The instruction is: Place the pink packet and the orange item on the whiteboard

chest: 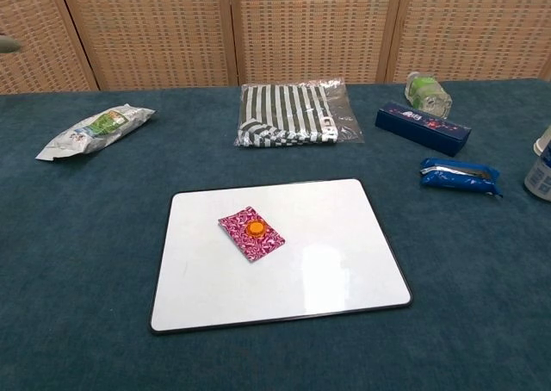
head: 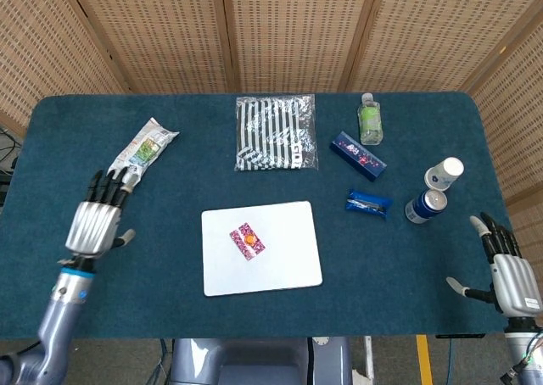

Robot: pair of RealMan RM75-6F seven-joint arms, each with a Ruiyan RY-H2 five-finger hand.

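Observation:
The pink packet (head: 247, 241) (chest: 250, 233) lies flat on the left half of the whiteboard (head: 288, 262) (chest: 327, 270), and the small orange item (head: 249, 238) (chest: 256, 227) sits on top of it. My left hand (head: 96, 220) hovers over the table far to the left of the board, open, fingers spread, holding nothing. My right hand (head: 507, 270) is at the table's near right corner, open and empty. Only a fingertip of my left hand appears in the chest view.
A white-green snack bag (head: 141, 150) lies just beyond my left hand. A striped cloth pack (head: 275, 132) lies behind the board. To the right are a blue box (head: 357, 154), a blue wrapper (head: 368, 203), a small bottle (head: 370, 119) and two cups (head: 433, 190).

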